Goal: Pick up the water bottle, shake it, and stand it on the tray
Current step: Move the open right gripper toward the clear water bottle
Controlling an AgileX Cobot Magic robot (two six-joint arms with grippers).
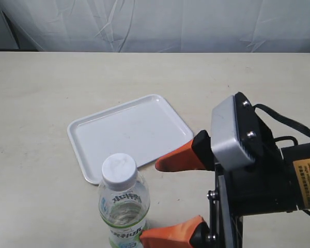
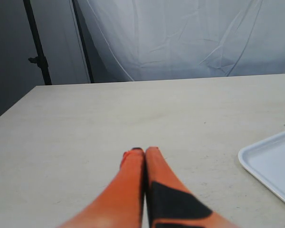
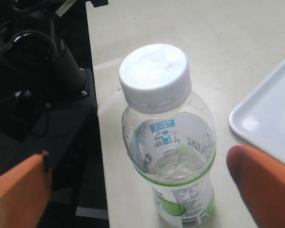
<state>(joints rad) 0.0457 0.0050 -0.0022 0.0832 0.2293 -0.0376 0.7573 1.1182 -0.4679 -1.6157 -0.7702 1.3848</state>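
Note:
The water bottle (image 1: 123, 203) stands upright near the table's front edge, clear with a white cap and a white-and-green label; the right wrist view shows the water bottle (image 3: 171, 156) close up. My right gripper (image 1: 164, 202) is open just to its right, one orange finger by the tray and one low at the bottle's base, neither clearly touching it. In the right wrist view the right gripper (image 3: 142, 190) has its fingers well apart on either side of the bottle. The white tray (image 1: 101, 150) lies flat behind the bottle. My left gripper (image 2: 145, 151) is shut on nothing above bare table.
A corner of the tray (image 2: 270, 166) shows at the side of the left wrist view. A white cloth backdrop (image 1: 155, 23) hangs behind the table. Dark robot base hardware (image 3: 38, 71) sits beyond the table's front edge (image 3: 100, 142), close to the bottle.

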